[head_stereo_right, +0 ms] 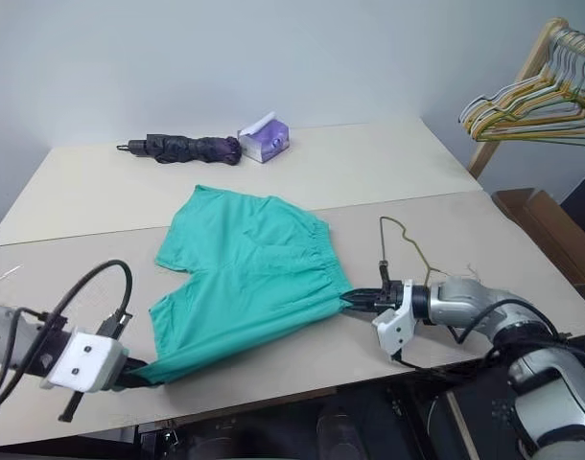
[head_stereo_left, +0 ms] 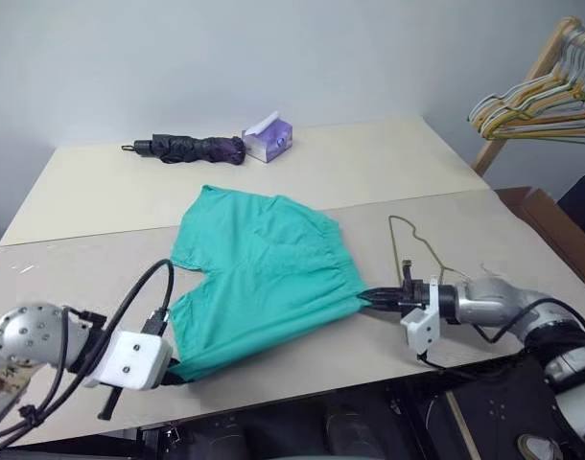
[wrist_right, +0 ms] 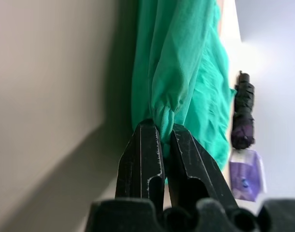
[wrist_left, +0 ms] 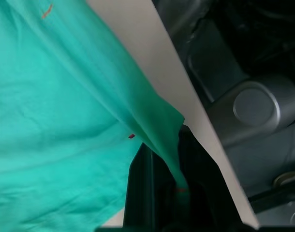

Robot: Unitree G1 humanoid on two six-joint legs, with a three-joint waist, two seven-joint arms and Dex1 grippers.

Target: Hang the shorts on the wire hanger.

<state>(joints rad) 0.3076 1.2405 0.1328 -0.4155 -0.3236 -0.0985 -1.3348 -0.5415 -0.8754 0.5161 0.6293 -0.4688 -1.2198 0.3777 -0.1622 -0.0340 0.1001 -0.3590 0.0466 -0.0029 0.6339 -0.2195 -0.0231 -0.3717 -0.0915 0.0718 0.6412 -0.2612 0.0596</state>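
My left tool (head_stereo_left: pixel 175 370) sits at the near edge of the surface (head_stereo_left: pixel 388 172), its fingers pressed together on a corner of the shorts (head_stereo_left: pixel 259 278); through the left wrist view I see the teal cloth drawn into a narrow fold between my black fingers (wrist_left: pixel 142 193), with a small orange tag just beside the pinch. My right tool (head_stereo_left: pixel 366 297) lies a little farther in, low over the surface and pointing toward my left, clamped on the opposite corner of the shorts. In the right wrist view the bunched fabric is wedged tight between the two fingers (wrist_right: pixel 143 159).

Between my two tools the shorts are stretched along their near edge and spread flat on the surface beyond it, the gathered waistband running back from my right tool and the legs fanning toward the far left.

Just behind my right tool lies the wire hanger (head_stereo_left: pixel 413 245), thin and olive-gold, flat on the surface to the right of the shorts. I cannot tell whether it touches them.

Farther back, near the far edge, rest a folded dark umbrella (head_stereo_left: pixel 189 148) and, just to its right, a purple tissue box (head_stereo_left: pixel 268 138). Off the surface at the far right, a bunch of pastel hangers (head_stereo_left: pixel 534 101) hangs from a wooden rack (head_stereo_left: pixel 523 91).
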